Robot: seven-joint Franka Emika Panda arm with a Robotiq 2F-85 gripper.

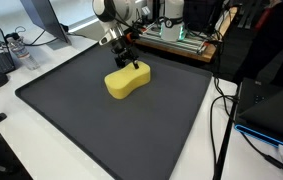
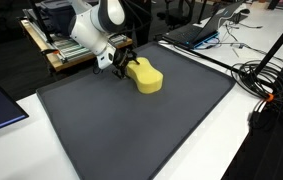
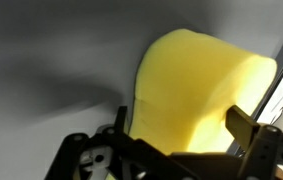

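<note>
So there's a yellow sponge (image 1: 127,80) lying flat on a big dark mat (image 1: 81,130) that covers most of the white surface (image 1: 21,140). It's the peanut-shaped kind, pinched in at the middle. It sits close to the mat's edge on the side the arm reaches in from, well away from the opposite edge and the near corners. You get the same in the other exterior view: the sponge (image 2: 147,76) is up near a far corner of the mat (image 2: 131,130), with lots of bare mat in front of it.

The pincer (image 1: 124,60) is right down on the end of the sponge nearest that edge, tilted well off straight down. In an exterior view the pincer (image 2: 126,68) hides that end a bit. The wrist view is the useful one. There the pincer (image 3: 181,118) is released, with its fingers (image 3: 243,122) spread wide on either side of the sponge (image 3: 196,90). The sponge fills the gap between them. I honestly can't tell if the finger pads are brushing the sides, but it doesn't look squeezed at all, and the sponge rests on the mat.

Off the mat there's a tangle of cables (image 2: 266,80) on the surface, plus a laptop (image 2: 196,32) past the far edge.
</note>
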